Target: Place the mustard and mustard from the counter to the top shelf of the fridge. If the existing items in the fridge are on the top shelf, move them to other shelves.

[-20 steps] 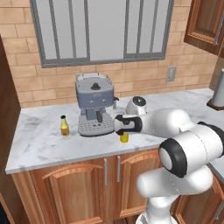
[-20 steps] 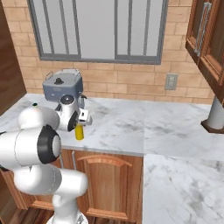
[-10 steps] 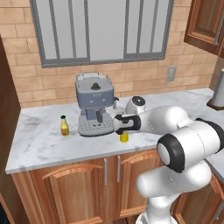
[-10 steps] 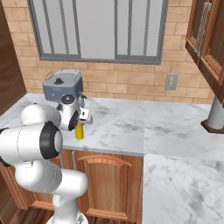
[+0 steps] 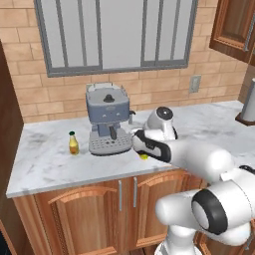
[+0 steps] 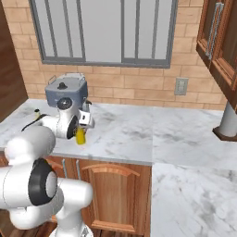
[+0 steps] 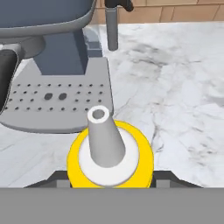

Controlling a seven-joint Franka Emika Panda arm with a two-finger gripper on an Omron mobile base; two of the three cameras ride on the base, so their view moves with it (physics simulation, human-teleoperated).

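A: What is sitting on the desk (image 5: 45,164), going left to right?
B: The dark-capped mustard (image 5: 73,144), a coffee machine (image 5: 107,118), then the yellow squeeze bottle (image 7: 110,154).
A: Why is the arm reaching low?
B: Its fingers (image 6: 84,133) are gripping that squeeze bottle for lifting

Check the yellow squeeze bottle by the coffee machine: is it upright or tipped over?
Upright. In the hand view the yellow squeeze bottle is seen from above, nozzle toward the camera; in the right base view it is held in the gripper.
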